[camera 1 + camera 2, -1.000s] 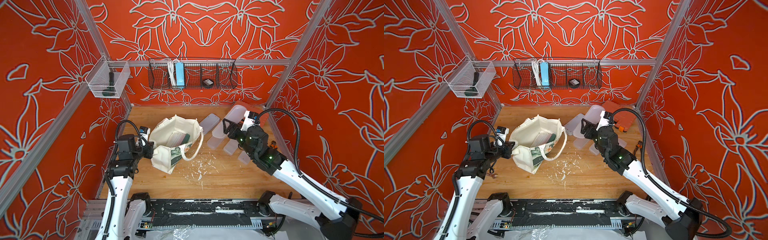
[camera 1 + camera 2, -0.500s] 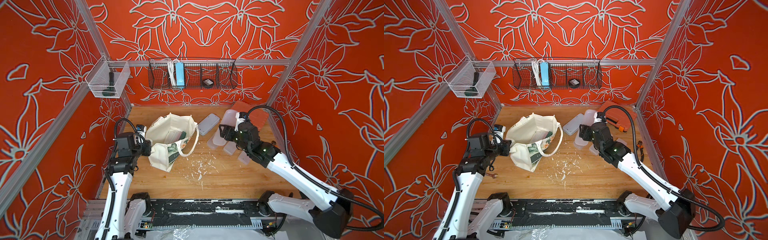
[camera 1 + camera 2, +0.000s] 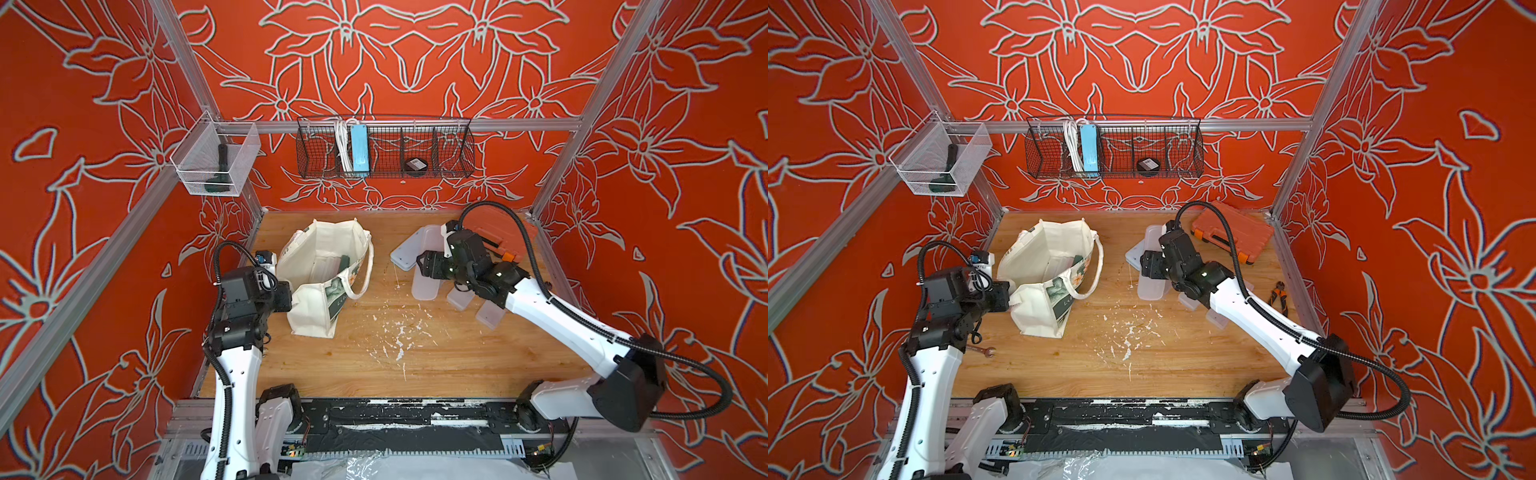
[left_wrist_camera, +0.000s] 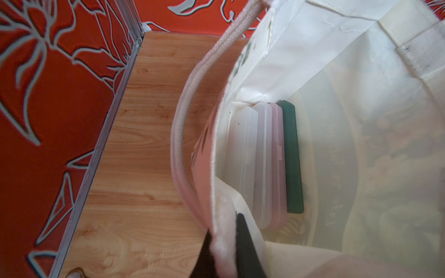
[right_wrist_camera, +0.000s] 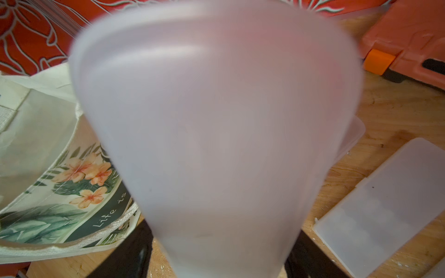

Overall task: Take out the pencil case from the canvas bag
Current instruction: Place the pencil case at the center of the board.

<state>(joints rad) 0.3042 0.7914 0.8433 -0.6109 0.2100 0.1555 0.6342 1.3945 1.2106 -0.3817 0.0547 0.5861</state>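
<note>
Top views: in both, the canvas bag (image 3: 328, 270) sits left of centre, mouth toward the upper frame and base toward the lower. The left gripper (image 3: 289, 296) is pinched closed on its rim. The right gripper (image 3: 420, 266) clamps a frosted pencil case (image 3: 409, 249) outside the bag, to its right.
Left wrist: other cases (image 4: 265, 163) stand on edge inside the bag, partly hidden by cloth.
Right wrist: the pencil case (image 5: 216, 120) is blurred and fills the centre, its far end cut off.

Both top views look down from high above the front edge of the surface (image 3: 374, 361) and face the back wall (image 3: 395, 62). They stand far enough off to take in the whole bag (image 3: 316, 316) and the wire basket (image 3: 384, 149), and share nearly the same scene, shifted slightly sideways. The left wrist camera sits very close and peers past a handle (image 4: 185, 108) into the bag's mouth. The right wrist camera is nearer still. A frosted case (image 5: 216, 132) fills most of its frame, with the bag at lower left and a toolbox (image 5: 409, 36) at upper right.
</note>
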